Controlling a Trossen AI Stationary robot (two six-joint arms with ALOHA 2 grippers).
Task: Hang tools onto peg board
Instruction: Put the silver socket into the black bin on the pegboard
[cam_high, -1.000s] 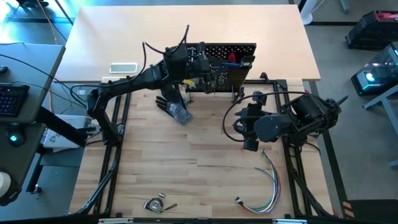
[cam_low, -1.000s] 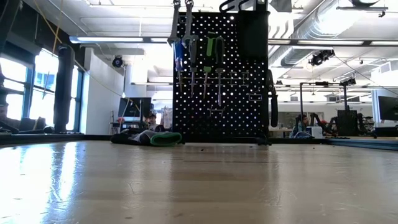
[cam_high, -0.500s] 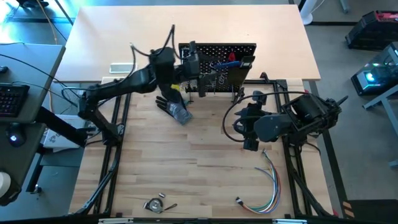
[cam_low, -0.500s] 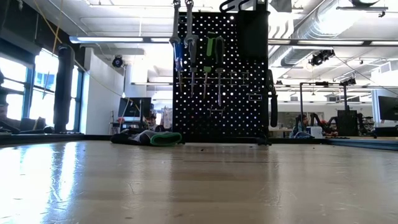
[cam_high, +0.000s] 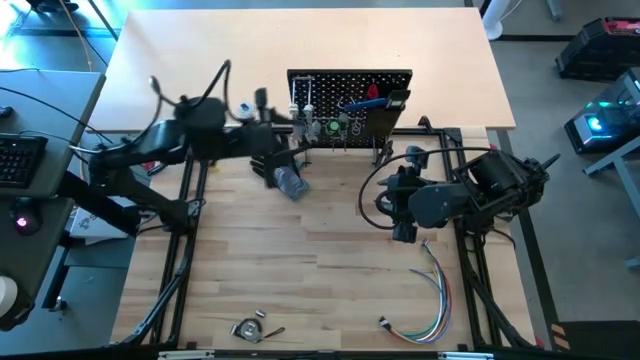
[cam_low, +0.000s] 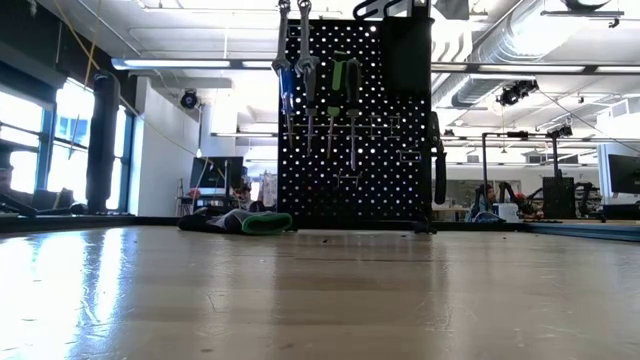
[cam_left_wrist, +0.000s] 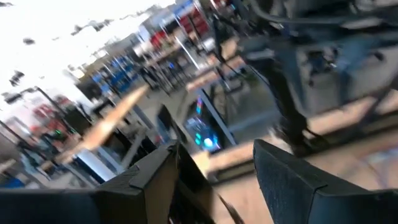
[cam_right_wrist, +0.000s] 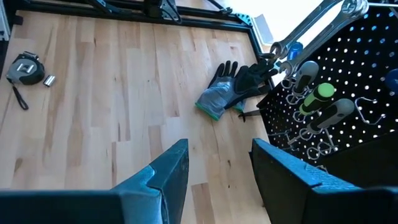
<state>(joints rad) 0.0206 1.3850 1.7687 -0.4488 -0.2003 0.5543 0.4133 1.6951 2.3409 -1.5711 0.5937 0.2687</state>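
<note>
While parted and empty, left tool (cam_left_wrist: 214, 180) beside peg board (cam_high: 350, 85), right tool (cam_right_wrist: 214, 180) apart, holding nothing.

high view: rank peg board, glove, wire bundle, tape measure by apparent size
1. peg board, clearly largest.
2. wire bundle, a long thin spread.
3. glove, partly hidden by the left arm, so its rank against the wires is unsure.
4. tape measure, smallest.

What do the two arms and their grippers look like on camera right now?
Both arms are dark, jointed, with black cables looping off them. The left gripper and right gripper each have two broad, angular dark fingers. No markings show.
</note>
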